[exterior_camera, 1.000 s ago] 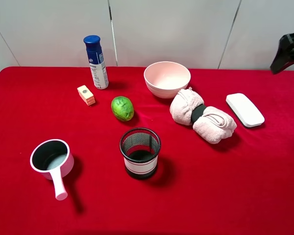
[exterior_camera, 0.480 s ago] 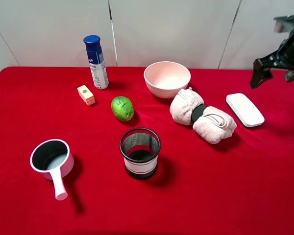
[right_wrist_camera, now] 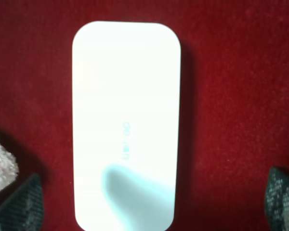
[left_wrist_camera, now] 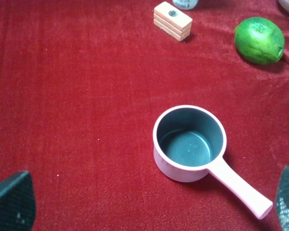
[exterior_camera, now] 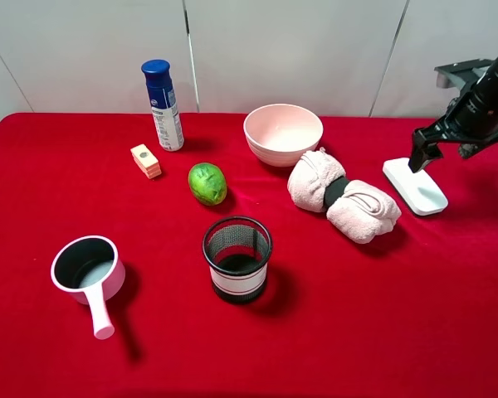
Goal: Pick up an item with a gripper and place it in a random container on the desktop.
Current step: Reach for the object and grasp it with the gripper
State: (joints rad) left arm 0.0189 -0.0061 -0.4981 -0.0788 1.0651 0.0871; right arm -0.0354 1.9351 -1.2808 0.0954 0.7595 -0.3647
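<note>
The item, a flat white rounded block [exterior_camera: 414, 186], lies on the red desktop [exterior_camera: 398, 315] at the right. It fills the right wrist view [right_wrist_camera: 126, 120]. My right gripper [exterior_camera: 438, 153] hangs open just above the block's far end; its fingertips [right_wrist_camera: 19, 207] straddle the block without touching it. The pale pink ribbed bowl [exterior_camera: 283, 133] stands at the back centre, empty. My left gripper [left_wrist_camera: 149, 211] is open and empty above the pink saucepan [left_wrist_camera: 189, 143]; it does not show in the exterior high view.
A rolled pink towel [exterior_camera: 342, 196] lies between the bowl and the block. A blue-capped bottle [exterior_camera: 163, 105], a small orange-cream block [exterior_camera: 146, 160] and a green fruit [exterior_camera: 207, 183] are at the back left. A black mesh cup [exterior_camera: 237, 258] stands in the middle, the saucepan [exterior_camera: 89, 270] at front left.
My right gripper has come down and to the left from the upper right corner to just above the white block. Nothing on the table has moved.
</note>
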